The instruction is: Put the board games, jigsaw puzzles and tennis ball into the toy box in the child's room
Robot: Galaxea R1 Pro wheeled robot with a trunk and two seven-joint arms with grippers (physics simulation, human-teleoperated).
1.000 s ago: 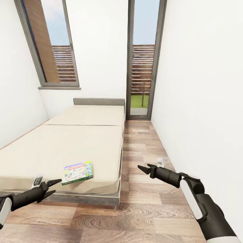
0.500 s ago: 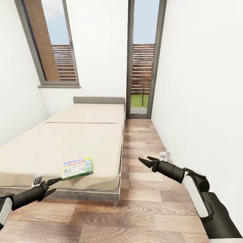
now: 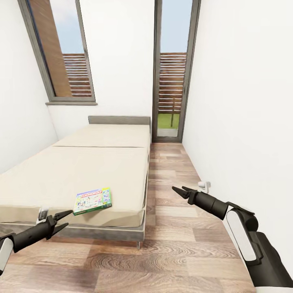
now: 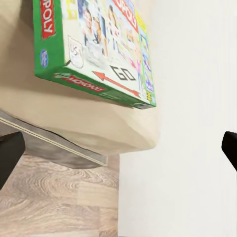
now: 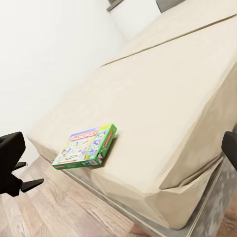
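Observation:
A green and white Monopoly board game (image 3: pixel 92 200) lies flat near the foot corner of the bed (image 3: pixel 101 162), on the beige mattress. My left gripper (image 3: pixel 62 218) is open, low at the bed's foot edge, just short of the box's near corner. Its wrist view looks down at the box (image 4: pixel 94 44) resting near the mattress edge, with both fingertips (image 4: pixel 10 153) wide apart. My right gripper (image 3: pixel 179 191) is open over the wood floor right of the bed, empty; its wrist view has the box (image 5: pixel 86 146) across the mattress. The table, toy box, jigsaw puzzles and tennis ball are out of view.
A grey headboard (image 3: pixel 119 120) stands against the far white wall between a window (image 3: pixel 61 53) and a tall glass door (image 3: pixel 173 69). A strip of plank floor (image 3: pixel 171 162) runs between the bed and the right wall. A small white fitting (image 3: pixel 204 186) sits on my right gripper's wrist.
The whole view has shifted a little, so the bed's foot and the box sit higher in the picture. Left gripper sits about where it was; right gripper has drifted up and right.

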